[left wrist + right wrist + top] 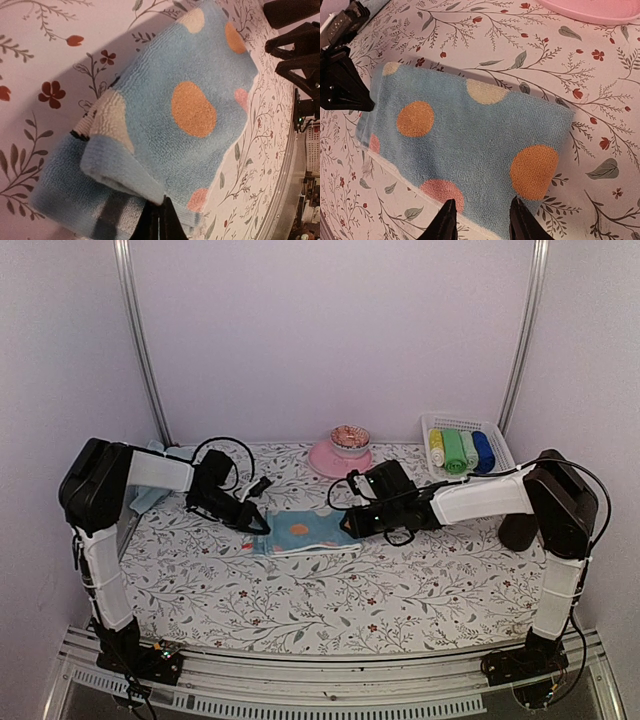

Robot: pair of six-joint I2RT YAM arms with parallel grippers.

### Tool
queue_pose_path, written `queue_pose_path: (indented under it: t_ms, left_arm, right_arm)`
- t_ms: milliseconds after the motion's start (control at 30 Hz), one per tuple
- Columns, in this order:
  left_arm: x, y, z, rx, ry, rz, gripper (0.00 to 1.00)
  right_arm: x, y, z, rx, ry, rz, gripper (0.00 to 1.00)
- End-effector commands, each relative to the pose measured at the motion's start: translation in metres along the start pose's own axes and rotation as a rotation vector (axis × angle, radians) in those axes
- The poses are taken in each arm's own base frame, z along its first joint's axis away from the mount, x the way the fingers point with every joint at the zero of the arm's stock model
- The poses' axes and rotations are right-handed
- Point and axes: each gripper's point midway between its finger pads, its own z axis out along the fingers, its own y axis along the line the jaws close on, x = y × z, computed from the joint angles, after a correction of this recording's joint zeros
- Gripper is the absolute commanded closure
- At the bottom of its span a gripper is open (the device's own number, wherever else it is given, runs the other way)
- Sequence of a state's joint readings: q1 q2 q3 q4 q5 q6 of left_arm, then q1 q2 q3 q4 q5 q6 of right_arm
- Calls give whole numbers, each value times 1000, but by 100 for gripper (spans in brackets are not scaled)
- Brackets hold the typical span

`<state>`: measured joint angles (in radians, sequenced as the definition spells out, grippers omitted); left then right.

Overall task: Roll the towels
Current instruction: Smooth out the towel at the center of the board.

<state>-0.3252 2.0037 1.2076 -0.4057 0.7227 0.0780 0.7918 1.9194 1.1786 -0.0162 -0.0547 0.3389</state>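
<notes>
A pale blue towel (300, 532) with orange, pink and cream dots lies folded flat on the floral table. My left gripper (262, 524) is at its left end. In the left wrist view the gripper (161, 222) is shut on the towel's (190, 110) edge, which is turned over into a raised lip. My right gripper (347, 523) is at the towel's right end. In the right wrist view it (482, 220) is open, its fingers (447, 222) spread over the towel's (470, 135) near edge, holding nothing.
A pink plate (338, 457) with a small bowl (350, 437) stands behind the towel. A white basket (500, 445) at the back right holds several rolled towels (456, 451). More pale blue cloth (148, 492) lies behind the left arm. Walls close in on three sides.
</notes>
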Motion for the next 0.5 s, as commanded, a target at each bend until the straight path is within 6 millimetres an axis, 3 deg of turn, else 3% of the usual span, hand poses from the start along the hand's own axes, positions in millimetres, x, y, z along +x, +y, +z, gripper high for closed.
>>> queue_pose_path:
  t_ms: [0,233,467]
  left_arm:
    - [-25,-20,-31,8,-82,58,100]
    - [-26,-14,-48,7,-106,36,100]
    - [-15,-10,-47,14,-81,10,100]
  right_arm:
    - [-6,-1,-7,25,-28,-18,63]
    - [-7,-2,-7,36,-33,-24,62]
    - [-9,-3,-7,44,-38,-28,61]
